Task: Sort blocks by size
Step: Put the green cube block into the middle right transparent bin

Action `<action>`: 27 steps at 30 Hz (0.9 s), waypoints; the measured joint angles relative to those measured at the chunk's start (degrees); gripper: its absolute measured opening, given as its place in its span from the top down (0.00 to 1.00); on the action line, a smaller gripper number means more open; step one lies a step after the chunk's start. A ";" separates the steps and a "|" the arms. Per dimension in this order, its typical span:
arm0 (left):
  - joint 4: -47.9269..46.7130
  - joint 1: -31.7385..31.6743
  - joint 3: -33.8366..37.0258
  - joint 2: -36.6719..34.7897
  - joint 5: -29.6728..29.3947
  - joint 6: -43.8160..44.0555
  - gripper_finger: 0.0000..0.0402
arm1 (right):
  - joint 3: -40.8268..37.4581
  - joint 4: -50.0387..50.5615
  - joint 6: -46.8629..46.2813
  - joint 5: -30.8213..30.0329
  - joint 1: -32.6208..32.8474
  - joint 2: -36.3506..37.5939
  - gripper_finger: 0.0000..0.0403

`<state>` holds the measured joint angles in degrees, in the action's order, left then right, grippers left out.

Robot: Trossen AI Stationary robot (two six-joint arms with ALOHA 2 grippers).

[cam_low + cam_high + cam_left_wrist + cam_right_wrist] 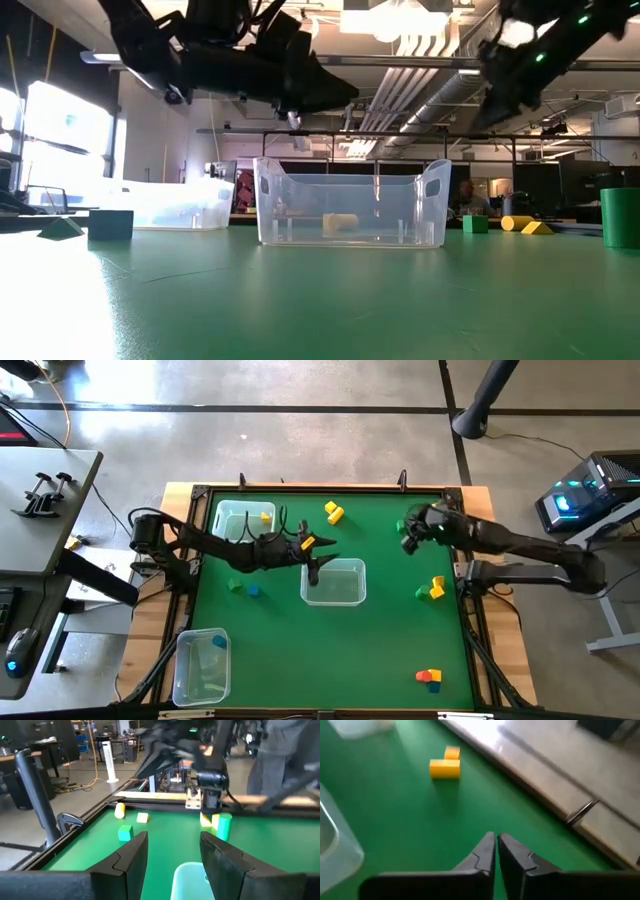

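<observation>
Over the middle of the green-topped table (270,650), the left pincer (313,567) hangs above the far-left rim of the clear plastic centre bin (335,582), its fingers spread with nothing between them. That bin is empty; the pale yellow cylinder block (340,223) seen through it in the low view lies on the table behind it. The clear bin at the far left (243,520) holds a yellow block (265,517) in its far corner, and the clear bin at the near left corner (202,665) has a bluish block (219,643) inside. So sorting is under way, but by my count most of the pieces are still out on the felt.

Look at what's left: a yellow pair of blocks (334,512) near the far edge, a small green and blue pair (244,588) left of the centre bin, a green-and-yellow cluster (431,589) on the right, and a red, yellow and blue cluster (430,677) near the front right corner.

The right pincer (409,542) hovers above the table at the far right, close to a green block (400,526); its fingers are pressed together and empty. I'd call this well short of halfway; sizes are too small to judge from here.
</observation>
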<state>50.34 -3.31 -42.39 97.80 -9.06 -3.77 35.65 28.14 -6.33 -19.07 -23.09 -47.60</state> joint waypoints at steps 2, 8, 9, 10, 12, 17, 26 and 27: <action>-1.07 0.65 0.02 0.00 -0.05 -1.80 0.58 | 0.25 -0.09 1.60 3.40 -4.08 -2.97 0.90; -4.39 2.33 0.02 0.00 -0.47 -4.95 0.58 | 0.25 -0.14 3.74 10.66 -13.98 -11.60 0.71; -4.81 2.41 0.02 0.00 -0.46 -5.03 0.58 | 0.25 -0.15 3.75 12.24 -15.19 -13.00 0.68; -5.19 2.43 0.02 0.00 -0.47 -5.03 0.58 | 0.25 -0.13 3.77 13.52 -16.13 -14.41 0.64; -5.99 2.43 0.02 0.00 -0.51 -4.91 0.58 | 0.25 -0.26 3.77 14.70 -17.35 -17.02 0.57; -7.49 2.41 0.02 0.00 -0.72 -4.43 0.58 | 0.25 -2.57 3.73 14.62 -18.33 -22.65 0.43; -7.69 2.41 0.02 0.00 -0.72 -4.41 0.58 | 0.25 -6.20 0.19 7.63 -18.32 -29.60 0.38; -7.69 2.41 0.02 0.00 -0.72 -4.41 0.58 | 0.25 -6.27 0.16 7.24 -18.32 -30.09 0.38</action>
<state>42.65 -0.91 -42.37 97.80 -9.78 -8.19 35.90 21.87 -6.17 -11.83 -41.41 -77.69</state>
